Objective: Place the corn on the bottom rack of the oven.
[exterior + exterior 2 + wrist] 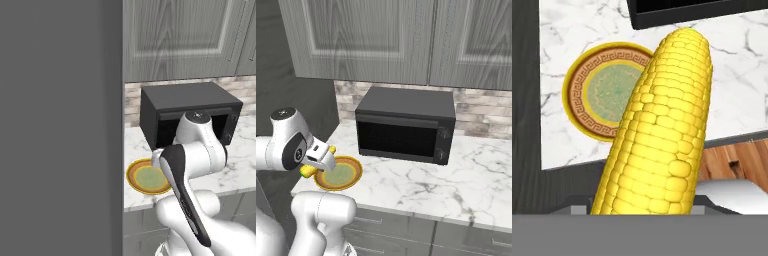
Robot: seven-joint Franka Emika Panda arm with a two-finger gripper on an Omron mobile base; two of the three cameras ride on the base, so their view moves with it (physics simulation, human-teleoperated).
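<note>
Corn (pixel 662 125) held aloft, lower centre of hand view.
Gripper (pixel 317 161) fingers clamped on cob, above plate (pixel 351 180) at left counter (pixel 466 185) edge.

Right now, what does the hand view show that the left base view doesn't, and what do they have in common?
Hand view alone: the corn up close, held lengthwise in front of the camera above the counter edge, and a strip of wooden floor.

Left base view alone: the grey upper cabinets and a tall dark panel on the left.

Both: the yellow-rimmed green plate, lying bare on the marble counter, and the black countertop box behind it.
</note>
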